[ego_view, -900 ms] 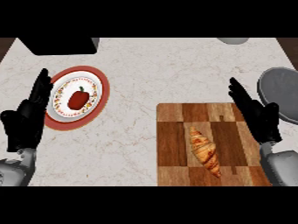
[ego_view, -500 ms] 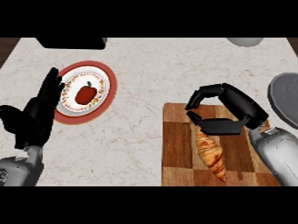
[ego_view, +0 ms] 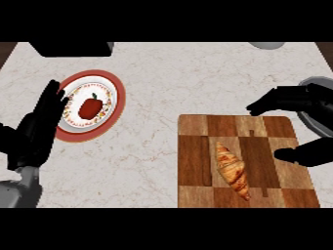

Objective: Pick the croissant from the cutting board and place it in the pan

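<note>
Starting nearest, on the cutting board (ego_view: 197,161): finding the croissant (ego_view: 232,168) lying slantwise across the middle planks, touched by neither hand. Sliding over to the board's right edge: watching the right hand (ego_view: 326,117) hanging just beside the croissant but apart from it, fingers (ego_view: 280,101) bent into a wide claw over the far corner, thumb (ego_view: 302,155) low and well apart from them, pinching nothing. Reading this as the reaching step, with no grasp made yet. Calling next for bringing that hand left and down, getting thumb and fingers astride the croissant's thick middle, then closing, lifting and carrying off to the right. Glancing across to the left: noting the left hand (ego_view: 35,129) resting open, fingers straight and close together, beside a plate (ego_view: 115,100) bearing something red (ego_view: 91,106). Looking farther right: catching the pan (ego_view: 324,81) peeking out behind the right hand, mostly hidden, waiting for the drop. Ending at the far edge: making out a dark box (ego_view: 72,48) and a pale rounded thing (ego_view: 270,45), too cropped for naming.
</note>
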Available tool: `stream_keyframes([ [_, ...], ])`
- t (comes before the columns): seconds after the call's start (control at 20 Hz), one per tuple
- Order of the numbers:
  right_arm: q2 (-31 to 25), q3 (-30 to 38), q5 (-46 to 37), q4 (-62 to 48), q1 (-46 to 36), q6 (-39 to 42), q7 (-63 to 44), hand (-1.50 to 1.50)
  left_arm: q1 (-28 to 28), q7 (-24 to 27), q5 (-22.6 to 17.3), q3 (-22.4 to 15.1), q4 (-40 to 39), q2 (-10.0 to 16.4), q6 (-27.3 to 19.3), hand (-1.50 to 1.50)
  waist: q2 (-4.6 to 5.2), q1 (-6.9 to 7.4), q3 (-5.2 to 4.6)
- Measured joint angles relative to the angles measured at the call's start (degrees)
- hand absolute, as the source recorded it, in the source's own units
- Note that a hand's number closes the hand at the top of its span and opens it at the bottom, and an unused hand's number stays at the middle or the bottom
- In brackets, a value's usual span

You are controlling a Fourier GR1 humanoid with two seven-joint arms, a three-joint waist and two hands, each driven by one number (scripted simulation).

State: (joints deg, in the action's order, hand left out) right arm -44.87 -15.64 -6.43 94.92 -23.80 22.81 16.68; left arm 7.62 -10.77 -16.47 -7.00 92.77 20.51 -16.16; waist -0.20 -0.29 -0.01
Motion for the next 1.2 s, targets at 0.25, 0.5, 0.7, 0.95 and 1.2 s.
stream_keyframes([
  [0.25, -1.66, -1.65, -5.95, 3.69, -3.07, 3.20, 0.75, -1.50, 1.47, 0.40, -0.30, 1.35, -2.16, -0.10, 1.75, 0.00, 0.14, 0.29, -0.01],
  [0.5, -1.36, -6.67, -12.32, 8.74, -6.72, 7.55, -5.13, -1.50, 2.05, 0.70, -0.34, 2.13, -3.23, -0.35, 2.85, 0.00, 0.11, 0.65, -0.06],
  [0.7, 1.69, -13.57, -19.94, 9.56, -11.06, 10.38, -11.23, -1.50, 1.75, 0.90, -0.01, 1.95, -3.19, -0.78, 3.25, 0.00, 0.19, 1.23, -0.08],
  [0.95, 4.66, -20.20, -26.06, 8.68, -14.95, 17.20, -16.85, -1.50, 1.90, 0.57, -0.13, 2.54, -3.05, -0.87, 4.00, 0.00, 0.20, 1.15, -0.08],
  [1.2, 4.42, -26.07, -30.14, 8.62, -15.47, 25.90, -20.67, -1.50, 1.34, -0.18, 0.48, 2.53, -1.93, -1.36, 3.39, 0.00, 0.10, 0.86, -0.06],
])
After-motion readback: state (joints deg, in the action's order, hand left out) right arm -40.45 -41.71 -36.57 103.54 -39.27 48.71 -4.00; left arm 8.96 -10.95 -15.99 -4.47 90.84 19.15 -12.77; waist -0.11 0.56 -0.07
